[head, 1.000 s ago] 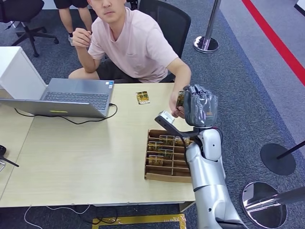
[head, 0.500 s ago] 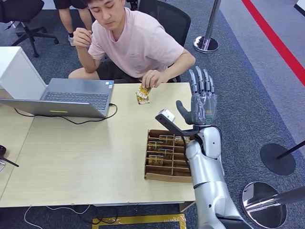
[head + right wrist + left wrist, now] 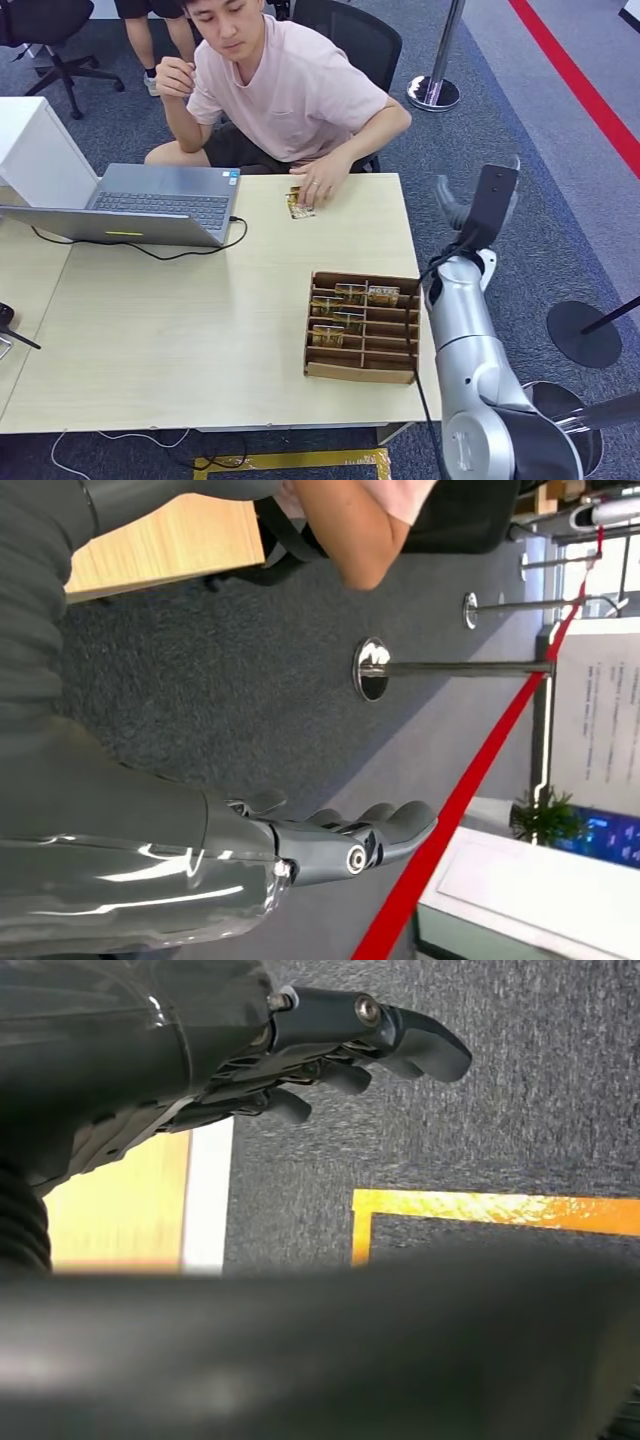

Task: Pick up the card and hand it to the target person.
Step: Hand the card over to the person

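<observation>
The card (image 3: 300, 203) lies on the table (image 3: 189, 300) under the person's hand (image 3: 323, 186) — handover looks done. The right hand (image 3: 332, 840) is empty, fingers straight; next, probably another card from the box (image 3: 361, 326).

card (image 3: 300, 203): person laid on table | right hand (image 3: 483, 200): emptied, swung aside

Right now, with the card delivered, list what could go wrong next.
1. The right robot hand hangs open beyond the table edge, level with the person's elbow; a fast swing back might clip it.
2. The arm's black cable runs beside the cardboard card tray near the table edge; a snag could drag the tray.
3. The person's hand covers the delivered cards, so reaching there could cause contact.
</observation>
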